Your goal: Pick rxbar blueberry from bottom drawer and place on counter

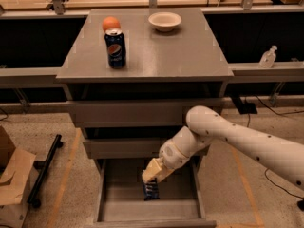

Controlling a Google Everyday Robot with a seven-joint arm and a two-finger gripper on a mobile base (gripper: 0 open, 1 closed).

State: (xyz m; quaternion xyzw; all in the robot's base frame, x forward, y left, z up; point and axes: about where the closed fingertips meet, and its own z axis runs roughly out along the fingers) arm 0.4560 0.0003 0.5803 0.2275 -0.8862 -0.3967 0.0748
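Pincer [151, 178] gripping rxbar blueberry [151, 192], mid bottom drawer [122, 209]

The light is warm and rather dim, coming from above. It lays a soft sheen on the counter [180, 51] and brightens the bowl [165, 21]. Under the counter's overhang a dark band of shadow sits, and the 2 bays beside the cabinet are nearly black. My gripper [153, 171] hangs over the bottom drawer [121, 201], pale against its shaded floor.
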